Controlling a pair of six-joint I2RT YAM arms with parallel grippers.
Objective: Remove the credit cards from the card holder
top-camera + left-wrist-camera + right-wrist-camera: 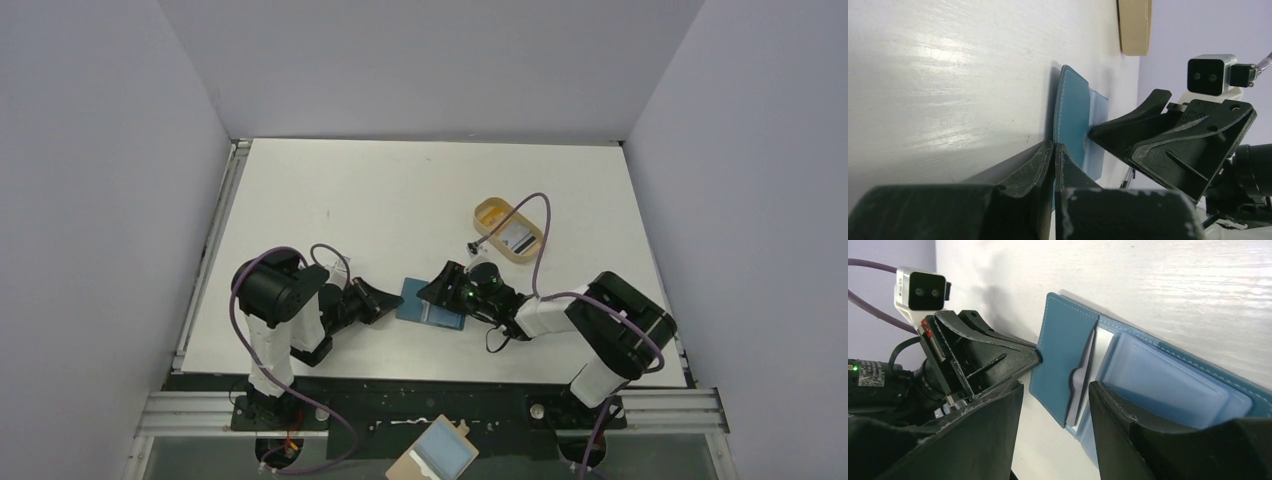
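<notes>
Teal-blue folding card holder (432,308) lies open on the table, near centre; the left gripper (1054,146), jaws shut, grips its left edge, apparently pinning it. The right gripper (1055,387), jaws half open and empty, straddles the pocket's pale plastic credit card (1104,342), seemingly for extraction.

You have a white desk (380,200) with two things lying on it. The teal card holder (418,303) lies open and flat near the front edge. The tan oval tray (490,212) sits farther back on its right.

No legible text anywhere.
</notes>
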